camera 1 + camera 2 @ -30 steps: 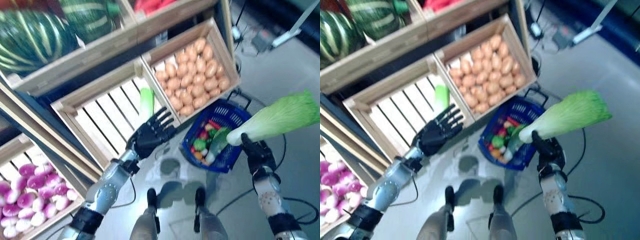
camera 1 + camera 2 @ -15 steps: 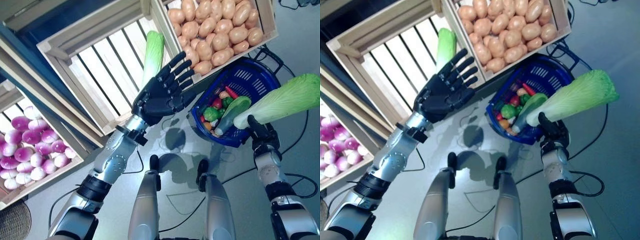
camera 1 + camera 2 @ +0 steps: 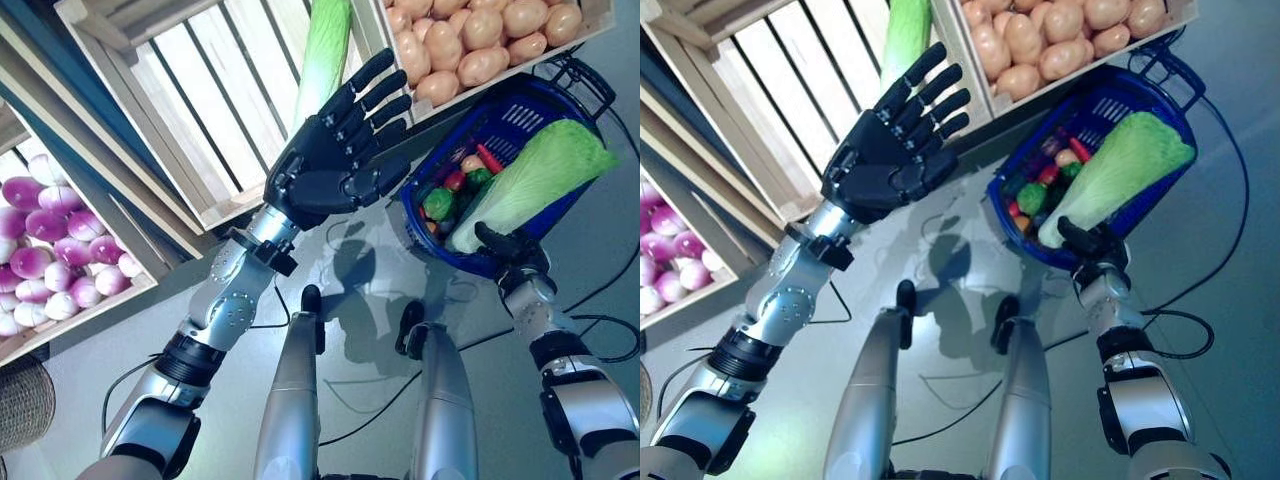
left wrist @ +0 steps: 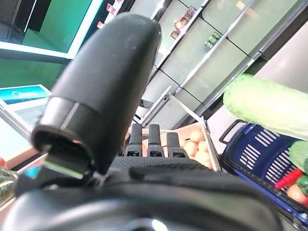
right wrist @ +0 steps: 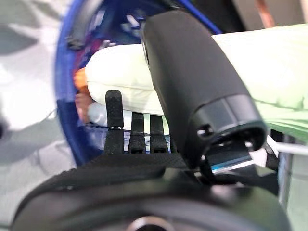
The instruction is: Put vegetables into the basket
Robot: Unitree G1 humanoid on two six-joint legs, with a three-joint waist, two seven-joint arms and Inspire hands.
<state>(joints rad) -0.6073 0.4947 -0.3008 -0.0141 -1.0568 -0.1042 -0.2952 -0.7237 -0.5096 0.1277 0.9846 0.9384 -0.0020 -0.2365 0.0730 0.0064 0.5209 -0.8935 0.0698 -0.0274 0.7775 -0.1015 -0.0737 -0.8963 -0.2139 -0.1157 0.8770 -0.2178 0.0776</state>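
1. Slatted wooden crate (image 3: pixel 190 110): upper middle of the head views, nearly bare; one long pale-green leafy vegetable (image 3: pixel 325 45) inside, along its right wall.
2. Wooden crate of potatoes (image 3: pixel 480 40): just right of the slatted crate, packed with tan potatoes.
3. Wooden crate of purple-and-white turnips (image 3: pixel 45 255): far left, lower than the slatted crate.
4. Blue plastic basket (image 3: pixel 560 215): on the grey floor below the potato crate, black handle (image 3: pixel 585 80) at its far rim; small red, green and orange vegetables (image 3: pixel 455 190) heaped inside.
5. Napa cabbage (image 3: pixel 530 180): white stalk end at the right hand, green leafy end up and to the right; held slanted over the basket, above the small vegetables. Contact with the basket or its contents cannot be told.
6. Left hand (image 3: pixel 335 160): raised, palm toward the head camera, in front of the slatted crate's near corner; fingers straight and spread, thumb across the palm, nothing held.
7. Right hand (image 3: pixel 510 248): at the basket's near rim, fingers and thumb curled round the cabbage's white stalk end; grip confirmed in the right wrist view.
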